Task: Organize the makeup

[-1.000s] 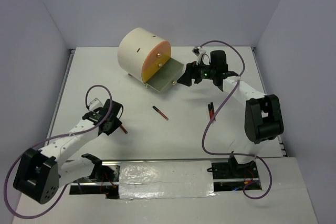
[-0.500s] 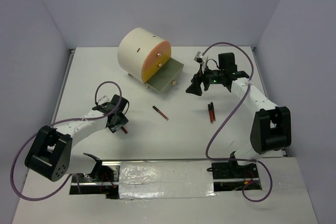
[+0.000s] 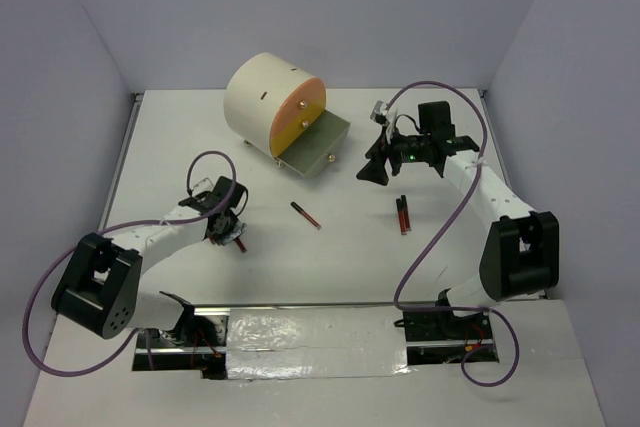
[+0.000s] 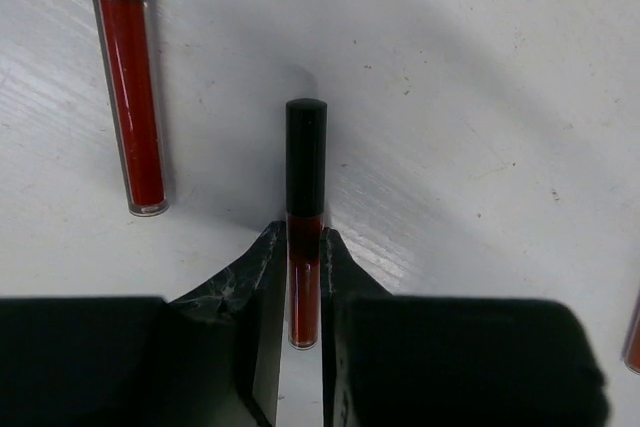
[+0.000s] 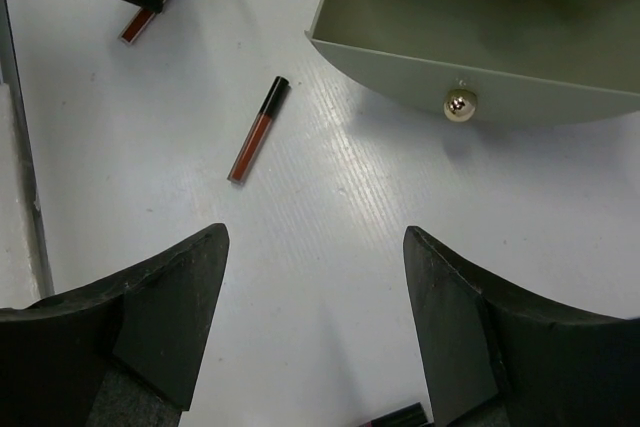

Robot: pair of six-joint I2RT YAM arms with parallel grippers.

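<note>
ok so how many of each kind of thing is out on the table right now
red tubes with black caps: 5 (1 in the left gripper, 1 beside it, 1 mid-table, 2 side by side on the right)
cream chest, drawer open: 1
total: 6
a red sliver at the left wrist view's edge may be another tube

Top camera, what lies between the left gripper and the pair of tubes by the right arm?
A lone red tube with a black cap, per the top external view; the left gripper grips another tube.
</note>
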